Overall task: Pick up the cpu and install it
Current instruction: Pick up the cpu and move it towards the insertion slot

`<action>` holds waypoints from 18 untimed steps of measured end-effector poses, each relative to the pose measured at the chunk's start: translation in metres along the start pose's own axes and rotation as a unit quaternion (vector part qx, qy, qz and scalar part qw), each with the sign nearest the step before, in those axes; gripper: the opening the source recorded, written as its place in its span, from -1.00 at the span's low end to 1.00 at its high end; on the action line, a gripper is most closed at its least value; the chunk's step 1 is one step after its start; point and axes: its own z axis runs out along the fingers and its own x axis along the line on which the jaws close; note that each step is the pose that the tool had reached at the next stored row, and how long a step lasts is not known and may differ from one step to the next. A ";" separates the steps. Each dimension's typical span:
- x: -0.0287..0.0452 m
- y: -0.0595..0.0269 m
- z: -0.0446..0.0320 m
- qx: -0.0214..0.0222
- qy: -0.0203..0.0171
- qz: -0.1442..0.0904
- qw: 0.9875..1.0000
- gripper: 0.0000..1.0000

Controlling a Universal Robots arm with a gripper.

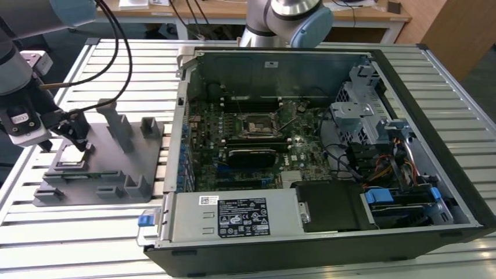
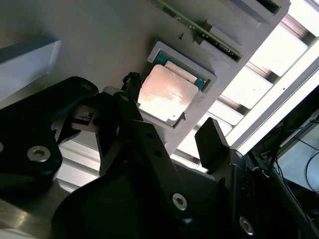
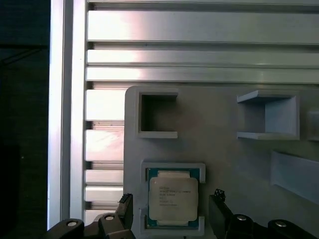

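Setting: a slatted metal table (image 1: 85, 238), seen from above in the exterior view.
Far left of the exterior view: the arm's black gripper (image 1: 76, 142) hangs low over a grey plastic fixture (image 1: 116, 177).
Claw: spread apart; in the first wrist view one of its fingers (image 3: 126, 209) stands on each side of the chip, with a gap between, pinching nothing.
Cpu: the cpu (image 3: 173, 199) lies flat in a square nest near one edge of the fixture, silvery top facing up, directly below the gripper.
Fixture: flat base resting on the table, with several upright posts and open square pockets.
Centre and right of the exterior view: an open computer case (image 1: 279, 70) lies just beside the fixture, showing its green motherboard (image 1: 205, 131).
Socket: a square socket frame (image 1: 256, 123) sits near the middle of the board, well apart from the cpu.
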 end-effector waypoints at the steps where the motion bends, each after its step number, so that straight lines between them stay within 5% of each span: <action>1: 0.0000 0.0000 0.0014 0.000 0.000 0.000 1.000 0.41; 18: 0.0002 -0.0002 0.0156 0.007 -0.002 0.000 1.000 0.41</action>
